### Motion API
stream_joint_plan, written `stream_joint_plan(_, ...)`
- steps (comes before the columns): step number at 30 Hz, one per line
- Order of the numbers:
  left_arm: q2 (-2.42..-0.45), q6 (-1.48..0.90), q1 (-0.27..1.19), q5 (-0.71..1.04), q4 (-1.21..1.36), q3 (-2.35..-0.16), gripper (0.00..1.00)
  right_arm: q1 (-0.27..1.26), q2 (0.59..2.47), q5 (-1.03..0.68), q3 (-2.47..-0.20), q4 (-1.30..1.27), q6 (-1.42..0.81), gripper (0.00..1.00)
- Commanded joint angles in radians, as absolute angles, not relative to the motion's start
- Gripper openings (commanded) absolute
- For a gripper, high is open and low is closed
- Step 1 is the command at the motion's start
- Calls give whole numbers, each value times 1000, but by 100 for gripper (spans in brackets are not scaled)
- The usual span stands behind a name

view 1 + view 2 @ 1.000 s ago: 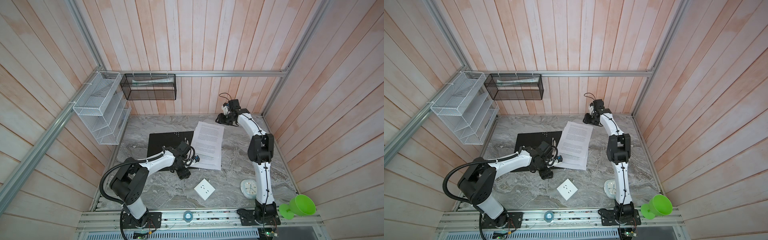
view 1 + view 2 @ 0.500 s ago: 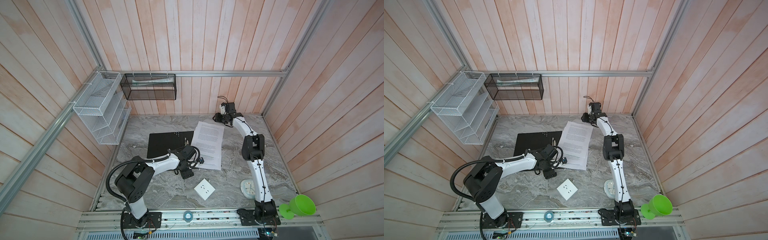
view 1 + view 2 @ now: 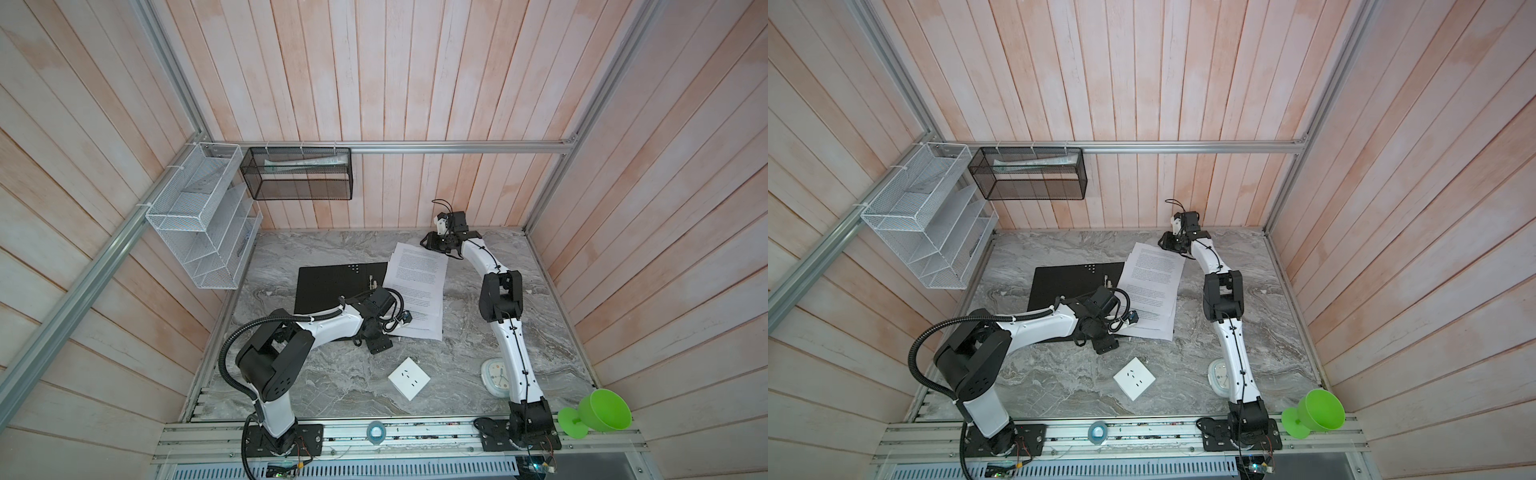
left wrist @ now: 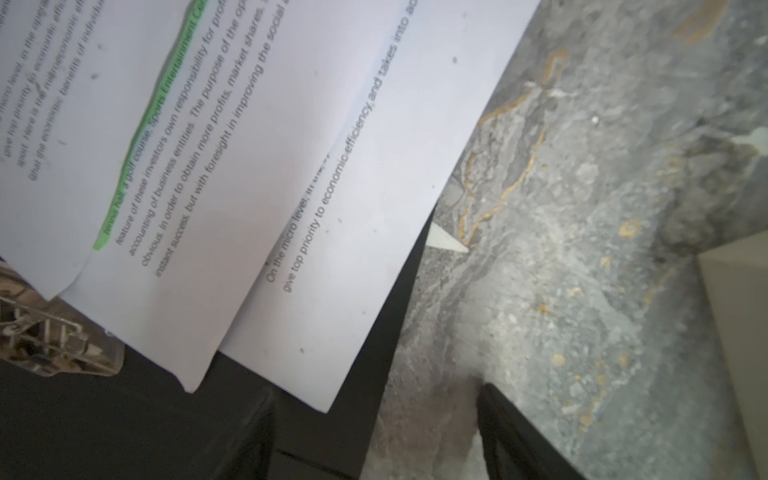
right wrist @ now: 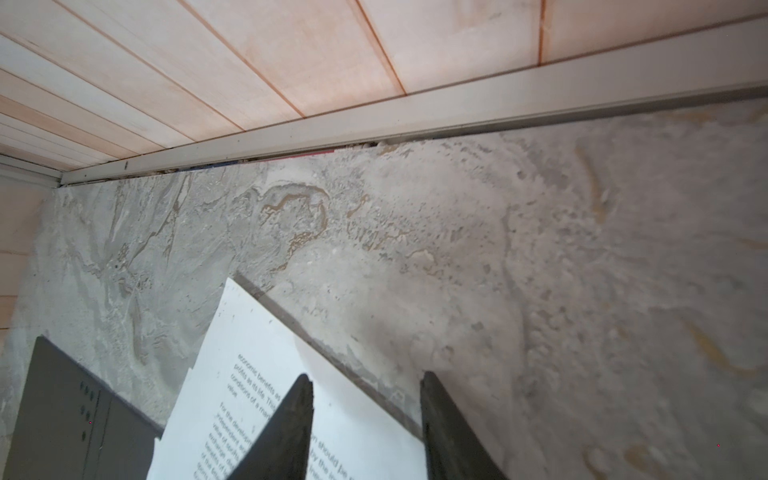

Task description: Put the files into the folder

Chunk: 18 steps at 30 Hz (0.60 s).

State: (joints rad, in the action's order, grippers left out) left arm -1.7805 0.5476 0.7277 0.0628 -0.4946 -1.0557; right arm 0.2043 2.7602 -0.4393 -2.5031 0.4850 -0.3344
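The folder (image 3: pixel 332 286) lies open on the marble table, black inside up, with its clip (image 4: pixel 54 340) at the edge by the papers. The files (image 3: pixel 417 291), several white printed sheets, lie fanned, partly over the folder's right side and partly on the table. My left gripper (image 3: pixel 380 343) is low at the sheets' near left corner; in the left wrist view it (image 4: pixel 374 415) is open over the folder's edge and bare table. My right gripper (image 3: pixel 432 243) sits at the sheets' far right corner, open (image 5: pixel 366 376), its fingers straddling the top sheet's edge (image 5: pixel 257 374).
A white socket plate (image 3: pixel 409 378) lies in front of the papers. A white clock (image 3: pixel 496 376) is beside the right arm. A green cup (image 3: pixel 598 415) sits at the front right. A white wire rack (image 3: pixel 199 220) and black mesh basket (image 3: pixel 299 174) hang on the walls.
My right gripper has moved left along the back wall to the sheets' far corner. My left gripper has shifted a little to the right at the sheets' near corner.
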Motion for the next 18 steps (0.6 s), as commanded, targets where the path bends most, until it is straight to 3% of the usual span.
stream_joint_plan(1,-1803,535,733,54,-467,-1058,78,220,2803,-483,-2513,638,-299,44)
stream_joint_plan(18,-1816,515,732,47,-460,-1066,78,236,2753,-649,-2536,850,-161,38)
